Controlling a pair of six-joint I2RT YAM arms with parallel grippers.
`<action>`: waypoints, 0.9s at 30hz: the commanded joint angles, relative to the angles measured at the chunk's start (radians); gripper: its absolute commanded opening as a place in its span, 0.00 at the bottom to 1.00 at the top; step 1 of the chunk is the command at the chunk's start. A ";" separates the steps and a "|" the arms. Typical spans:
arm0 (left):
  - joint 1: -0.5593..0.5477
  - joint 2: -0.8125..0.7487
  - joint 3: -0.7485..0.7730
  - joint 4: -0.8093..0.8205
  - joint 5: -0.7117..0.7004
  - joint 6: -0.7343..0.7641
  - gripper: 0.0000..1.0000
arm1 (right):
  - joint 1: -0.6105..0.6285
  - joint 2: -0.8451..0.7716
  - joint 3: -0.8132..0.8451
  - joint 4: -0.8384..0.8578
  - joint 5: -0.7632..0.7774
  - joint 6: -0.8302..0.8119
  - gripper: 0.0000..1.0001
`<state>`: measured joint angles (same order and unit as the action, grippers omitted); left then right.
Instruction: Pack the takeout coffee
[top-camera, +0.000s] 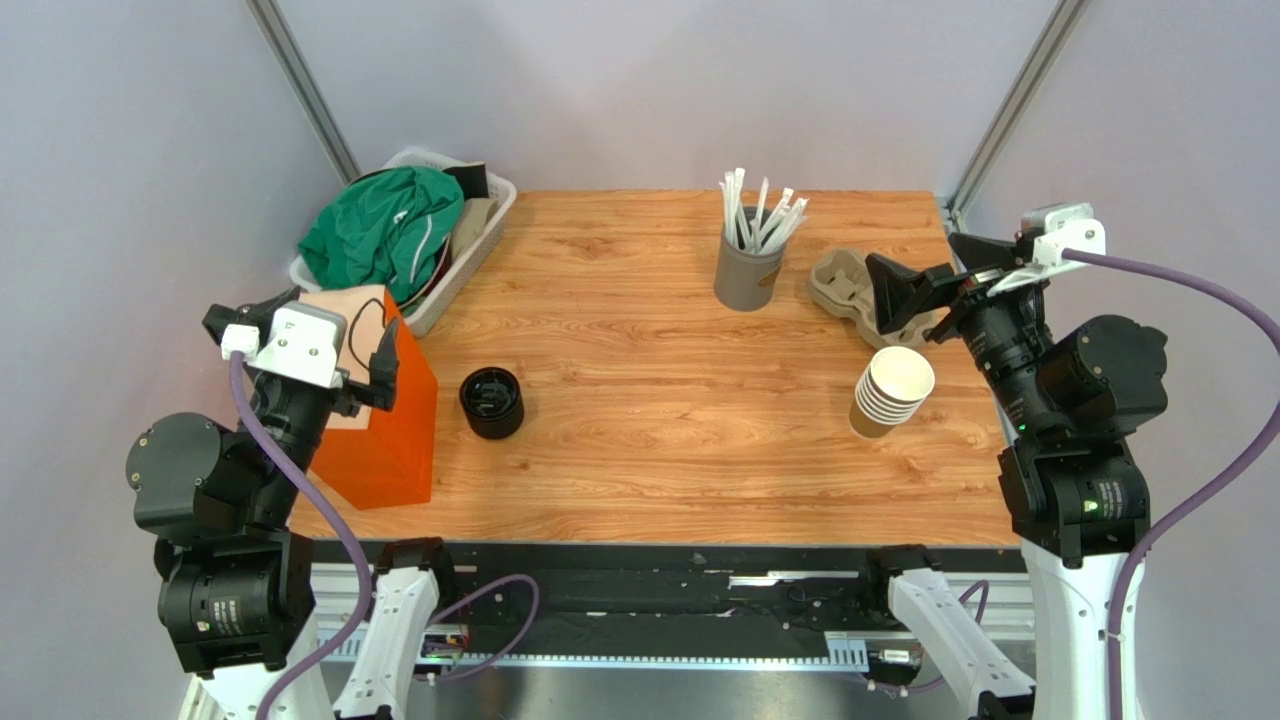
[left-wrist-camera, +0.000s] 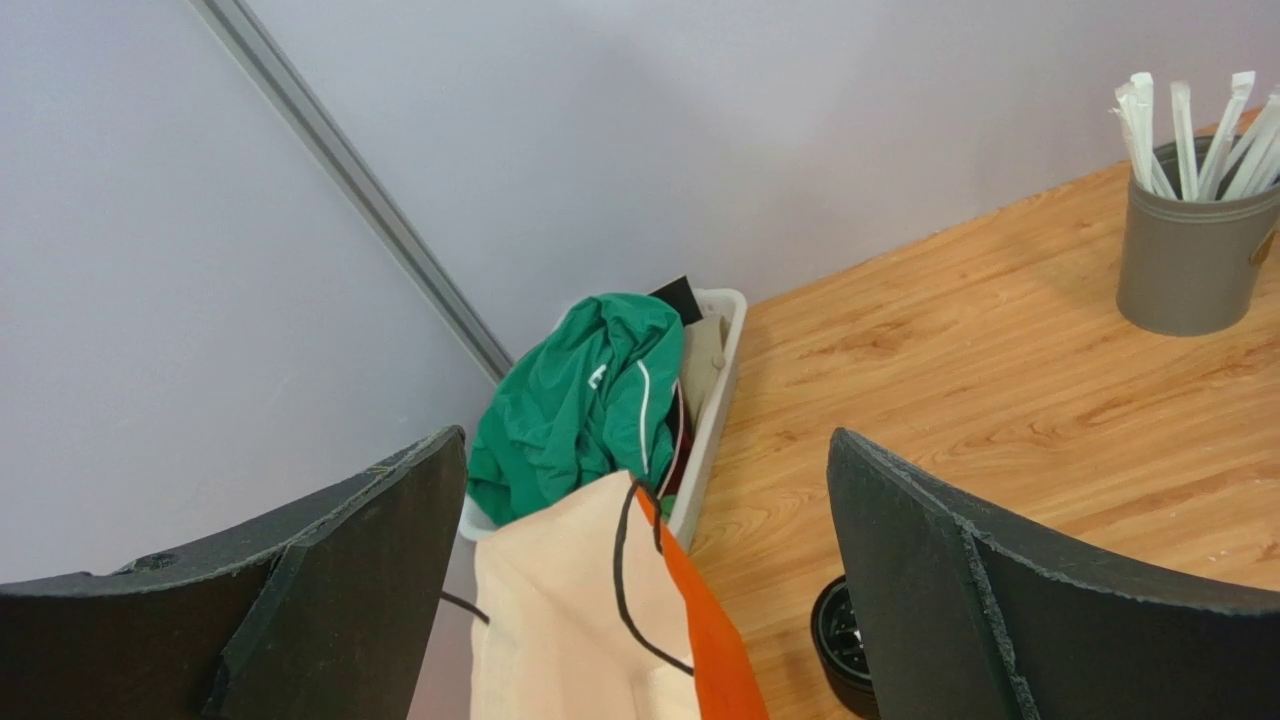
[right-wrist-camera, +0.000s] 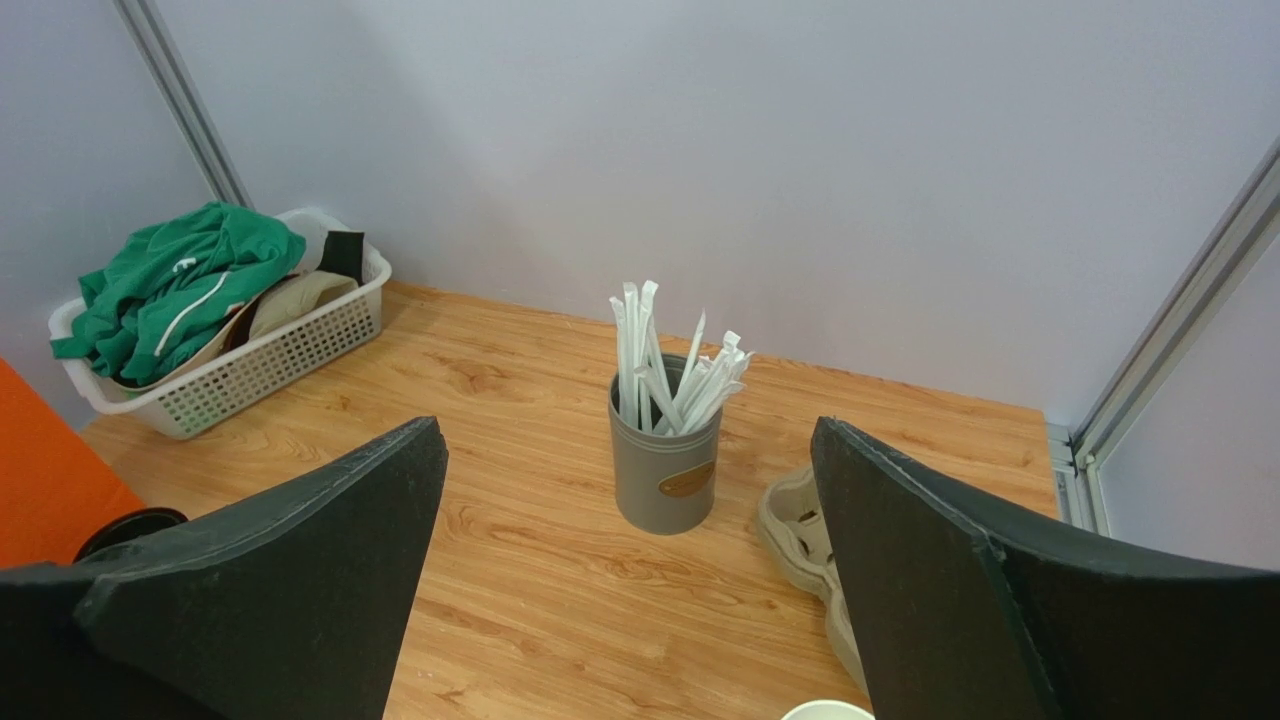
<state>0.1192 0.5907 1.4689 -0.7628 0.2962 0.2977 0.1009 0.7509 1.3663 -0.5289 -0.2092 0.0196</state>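
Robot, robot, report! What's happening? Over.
Left gripper, right gripper open, empty. Black lid untouched beside orange bag. Cups stacked at right. Nothing in the way.

Bright, even overhead light; a faint soft shadow hugs the round black plastic lid (top-camera: 492, 402) on my orange-brown wooden bench (top-camera: 676, 450). Focus crisp throughout.

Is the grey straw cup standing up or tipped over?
Standing up. The round grey cup sits on its base, white straws poking out its open top.

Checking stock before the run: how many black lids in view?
1: a black lid on the table, beside the orange bag. It looks thick, so more may be stacked underneath.
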 joint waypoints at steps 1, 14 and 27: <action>0.007 0.004 -0.001 0.005 0.021 0.014 0.98 | -0.004 -0.008 -0.001 0.044 0.014 0.026 0.99; 0.007 0.008 -0.071 0.010 0.014 0.011 0.98 | -0.006 -0.002 -0.065 0.076 -0.044 -0.049 0.99; 0.007 0.096 -0.239 0.138 -0.117 0.030 0.99 | -0.006 0.018 -0.151 0.130 -0.142 -0.072 0.99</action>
<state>0.1196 0.6662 1.2316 -0.7166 0.2272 0.3023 0.1013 0.7692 1.2232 -0.4553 -0.3054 -0.0330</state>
